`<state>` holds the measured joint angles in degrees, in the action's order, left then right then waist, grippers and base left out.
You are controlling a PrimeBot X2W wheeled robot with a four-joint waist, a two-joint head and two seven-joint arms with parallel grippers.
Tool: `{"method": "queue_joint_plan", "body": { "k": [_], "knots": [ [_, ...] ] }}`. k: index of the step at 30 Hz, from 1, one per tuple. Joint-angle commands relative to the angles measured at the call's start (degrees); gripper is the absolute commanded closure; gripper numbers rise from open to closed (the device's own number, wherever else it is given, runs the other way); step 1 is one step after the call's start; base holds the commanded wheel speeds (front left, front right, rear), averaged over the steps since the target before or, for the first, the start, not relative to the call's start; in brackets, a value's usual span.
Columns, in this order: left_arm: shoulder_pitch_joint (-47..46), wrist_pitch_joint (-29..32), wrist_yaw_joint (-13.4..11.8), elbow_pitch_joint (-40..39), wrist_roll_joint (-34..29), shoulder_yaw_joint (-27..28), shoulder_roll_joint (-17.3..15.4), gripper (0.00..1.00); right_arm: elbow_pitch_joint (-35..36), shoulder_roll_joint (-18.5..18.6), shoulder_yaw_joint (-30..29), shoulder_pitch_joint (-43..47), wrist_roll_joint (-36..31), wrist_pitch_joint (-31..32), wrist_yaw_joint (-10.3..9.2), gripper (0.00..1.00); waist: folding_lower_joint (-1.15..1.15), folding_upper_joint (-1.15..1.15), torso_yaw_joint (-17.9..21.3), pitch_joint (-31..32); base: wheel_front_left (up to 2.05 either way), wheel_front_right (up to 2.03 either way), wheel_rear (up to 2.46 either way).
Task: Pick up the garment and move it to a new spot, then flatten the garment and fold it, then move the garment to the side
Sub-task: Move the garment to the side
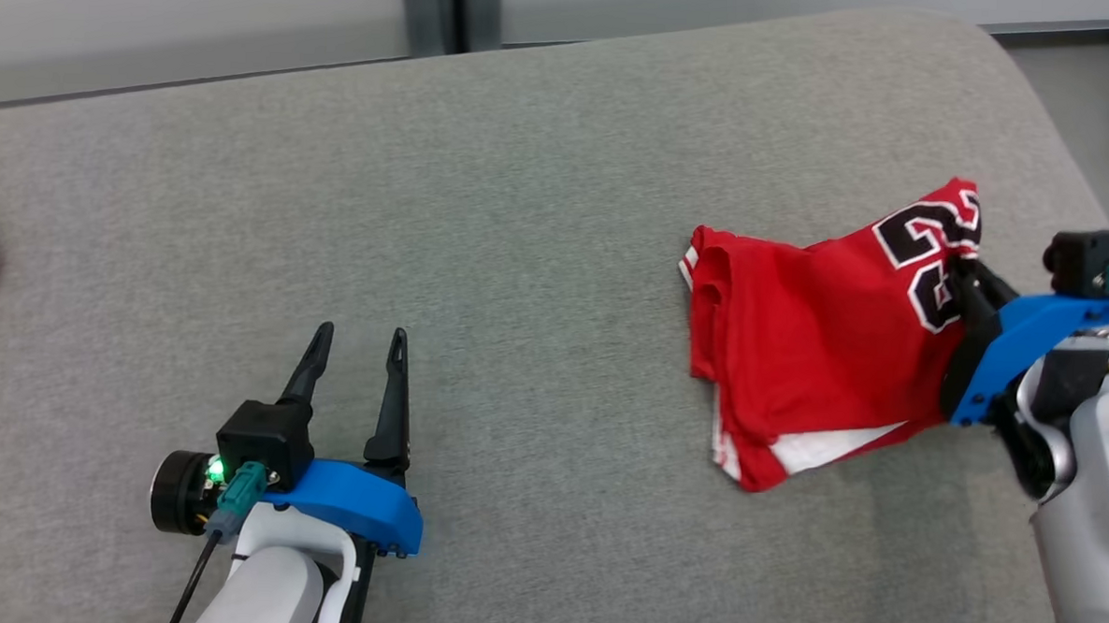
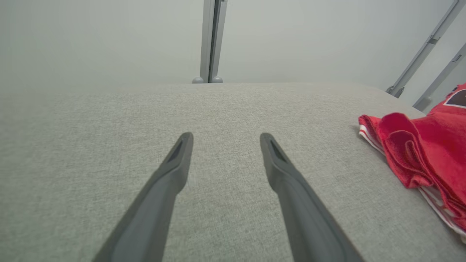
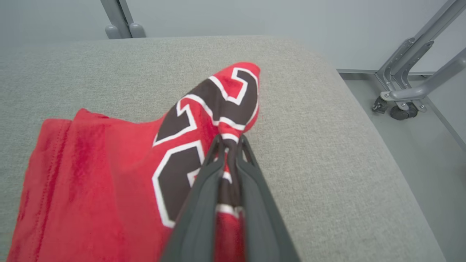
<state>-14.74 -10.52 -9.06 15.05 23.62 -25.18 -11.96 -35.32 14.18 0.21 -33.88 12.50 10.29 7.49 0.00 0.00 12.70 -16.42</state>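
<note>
Head view, three o'clock: my right fingers [image 1: 975, 281] pinch the bunched garment [image 1: 796, 359], left fingers [image 1: 390, 398] gape empty; flattening, folding are done.

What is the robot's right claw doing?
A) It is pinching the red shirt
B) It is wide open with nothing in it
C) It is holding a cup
A: the right gripper has its two dark fingers shut on a bunched fold of the red shirt, by the black number.
</note>
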Motion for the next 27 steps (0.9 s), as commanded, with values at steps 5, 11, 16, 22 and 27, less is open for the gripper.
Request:
{"method": "queue_joint_plan", "body": {
  "k": [5, 11, 16, 22, 27],
  "knots": [
    [-0.73, -0.43, -0.57, -0.82, 0.28, 0.31, -0.21, 0.00, -2.58, 4.41, -2.92, -5.34, -1.10, -0.53, 0.00, 1.00, 0.00, 0.00, -3.86, -1.41, 0.00, 0.00, 0.00],
    [-1.36, -0.86, -0.91, -1.30, 0.49, 0.58, -0.15, 0.00, -6.14, 10.42, -7.21, -9.76, -4.36, 0.56, 0.01, 1.00, 0.00, 0.00, -7.55, -3.29, 0.00, 0.00, 0.00],
    [-1.78, -1.14, -0.96, -1.53, 0.47, 0.48, -0.16, 0.00, -9.05, 14.29, -10.92, -12.21, -7.67, 0.90, 0.01, 1.00, 0.00, 0.00, -9.65, -5.00, 0.00, 0.00, 0.00],
    [-2.32, -1.33, -1.43, -1.89, 0.37, 0.57, -0.54, 0.00, -12.00, 16.05, -15.63, -14.21, -12.26, -0.09, 0.00, 1.00, 0.00, 0.00, -10.43, -6.38, 0.00, 0.00, 0.00],
    [-2.61, -1.11, -1.53, -2.19, 0.28, 0.26, -0.65, 0.00, -12.98, 15.17, -20.38, -15.21, -17.63, -2.85, 0.00, 0.00, 0.00, 0.00, -10.20, -6.82, 0.00, 0.00, 0.00]
  ]
}}
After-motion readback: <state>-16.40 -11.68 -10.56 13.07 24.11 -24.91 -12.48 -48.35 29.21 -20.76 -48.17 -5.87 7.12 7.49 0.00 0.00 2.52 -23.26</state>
